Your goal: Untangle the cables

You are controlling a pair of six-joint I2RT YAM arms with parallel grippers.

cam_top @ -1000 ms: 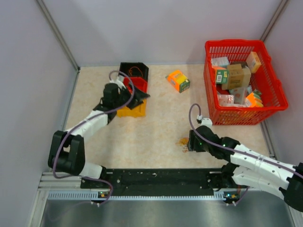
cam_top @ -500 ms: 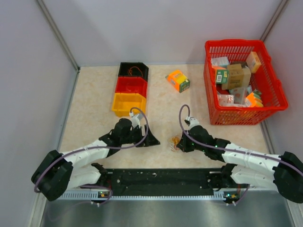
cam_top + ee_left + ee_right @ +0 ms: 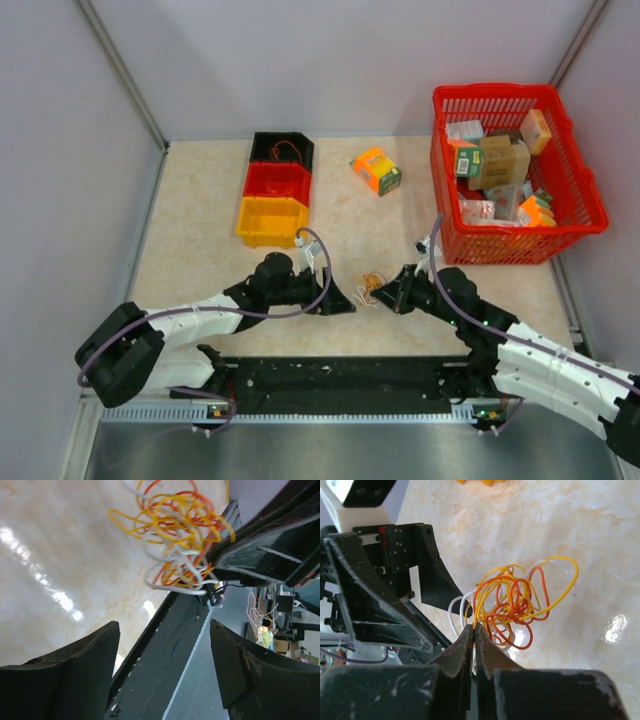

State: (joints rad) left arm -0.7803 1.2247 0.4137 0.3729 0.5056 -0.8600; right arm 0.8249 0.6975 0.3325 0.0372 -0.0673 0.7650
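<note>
The cables [image 3: 371, 290] are a small clump of orange, yellow and white loops held just above the table near its front middle. My right gripper [image 3: 383, 296] is shut on strands at the clump's edge; in the right wrist view the pinched jaws [image 3: 474, 630] meet with orange and yellow wires [image 3: 512, 605] fanning out beyond them. My left gripper [image 3: 347, 303] points at the clump from the left, open, a short way off. In the left wrist view its gripper [image 3: 165, 640] holds nothing, and the cables [image 3: 175, 530] hang ahead of the fingers.
Three stacked bins, black [image 3: 281, 150], red [image 3: 277, 181] and yellow [image 3: 271, 219], stand at the back left. An orange box [image 3: 376, 170] lies at the back centre. A red basket [image 3: 577, 165] full of packages is at the right. The black base rail [image 3: 340, 378] runs along the near edge.
The right gripper closed on the cables and lifted them slightly back and left. The left arm swung from the bins down to the front and now faces the clump.
</note>
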